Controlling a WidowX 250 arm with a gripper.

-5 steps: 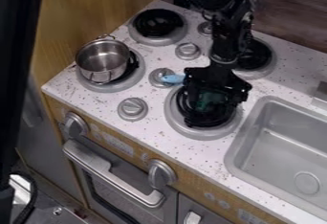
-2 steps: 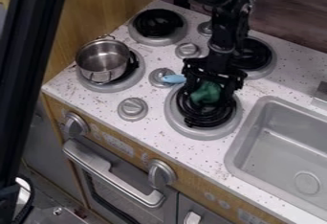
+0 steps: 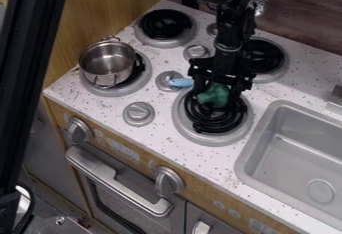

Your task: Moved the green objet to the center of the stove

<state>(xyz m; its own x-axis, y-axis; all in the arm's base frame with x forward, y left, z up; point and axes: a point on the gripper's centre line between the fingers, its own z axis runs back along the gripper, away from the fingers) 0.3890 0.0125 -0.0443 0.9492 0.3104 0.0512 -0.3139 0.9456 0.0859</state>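
Jaws hold green object (image 3: pixel 214 96); blue item (image 3: pixel 180 82) near.

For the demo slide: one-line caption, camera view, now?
Black gripper over the green object at a burner; metal pot on another.

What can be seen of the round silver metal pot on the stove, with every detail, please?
The round silver metal pot looks shiny, with two thin loop handles on opposite sides. It is lidless and appears empty. It stands upright on the leftmost, grey-rimmed black coil burner, off-centre, leaving part of the coil uncovered.
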